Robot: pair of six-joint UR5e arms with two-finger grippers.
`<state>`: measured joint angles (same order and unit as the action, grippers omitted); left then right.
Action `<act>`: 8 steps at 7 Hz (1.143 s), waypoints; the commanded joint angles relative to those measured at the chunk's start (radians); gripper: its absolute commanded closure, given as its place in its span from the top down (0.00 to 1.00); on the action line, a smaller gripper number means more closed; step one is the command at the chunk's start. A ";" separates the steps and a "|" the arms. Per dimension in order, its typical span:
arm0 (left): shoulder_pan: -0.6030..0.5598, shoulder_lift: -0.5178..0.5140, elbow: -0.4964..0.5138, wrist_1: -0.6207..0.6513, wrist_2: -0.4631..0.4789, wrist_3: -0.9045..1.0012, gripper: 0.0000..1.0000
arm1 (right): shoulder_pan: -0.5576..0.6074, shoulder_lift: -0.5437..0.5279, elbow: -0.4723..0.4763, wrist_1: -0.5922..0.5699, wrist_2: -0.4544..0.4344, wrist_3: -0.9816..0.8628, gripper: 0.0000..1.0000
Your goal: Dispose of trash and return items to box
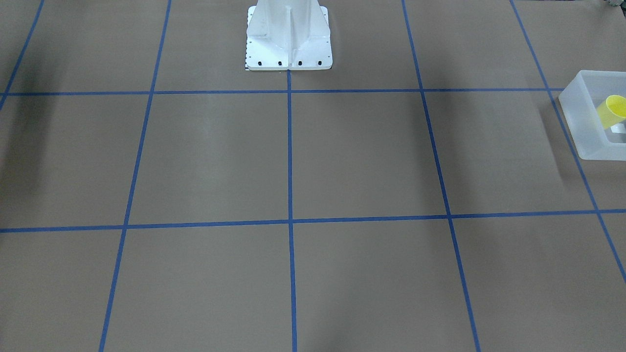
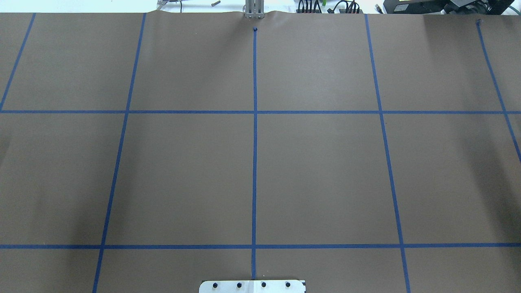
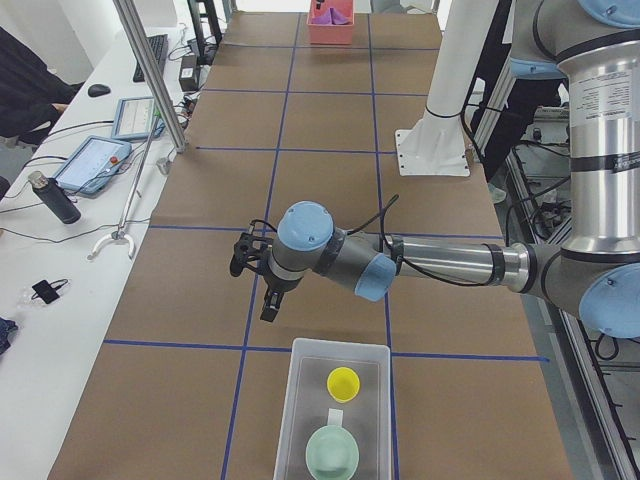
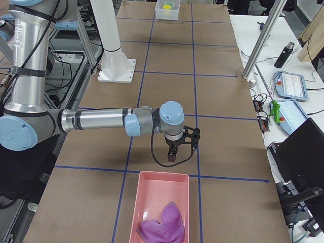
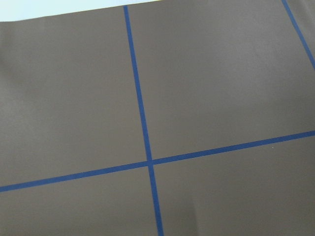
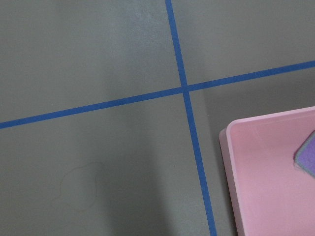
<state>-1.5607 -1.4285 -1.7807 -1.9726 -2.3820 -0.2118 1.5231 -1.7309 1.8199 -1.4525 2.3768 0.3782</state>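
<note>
At the bench's left end edge sits the box [image 3: 287,410], and both items are already inside it. The yellow cup [image 3: 343,383] stands mouth up at the inner end. The mint bowl [image 3: 332,452] rests beside it, nearer the end edge, with a small white label [image 3: 336,418] between them. Cup and bowl look apart, though only just.

The left tool [image 3: 268,312] hangs just inward of the box, above the bench and pointing down, with nothing visible in it. Only the side view shows it, so I cannot tell whether its fingers are apart or together. That position suits an arm that has nothing more to put in and keeps out of the box's way.

At the right end edge lies a pink tray [image 4: 161,190] holding a crumpled purple cloth [image 4: 163,223], so the tray seems to serve as the trash bin. The right tool [image 4: 172,156] hovers just inward of the tray's rim, also pointing down and apparently empty; its state cannot be read either.

Judging by this layout, the sorting looks finished or nearly so.
</note>
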 commanded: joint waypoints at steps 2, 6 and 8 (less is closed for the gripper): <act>0.074 0.042 0.007 0.012 0.167 -0.004 0.99 | 0.002 -0.001 -0.001 0.000 0.002 -0.001 1.00; 0.076 0.056 -0.003 0.047 0.165 0.000 0.99 | 0.002 -0.002 -0.001 -0.003 -0.004 0.001 1.00; 0.076 0.054 0.001 0.047 0.165 0.000 0.99 | 0.011 -0.013 -0.019 -0.003 -0.010 -0.001 1.00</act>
<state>-1.4849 -1.3737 -1.7815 -1.9254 -2.2166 -0.2117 1.5272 -1.7397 1.8085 -1.4548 2.3695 0.3779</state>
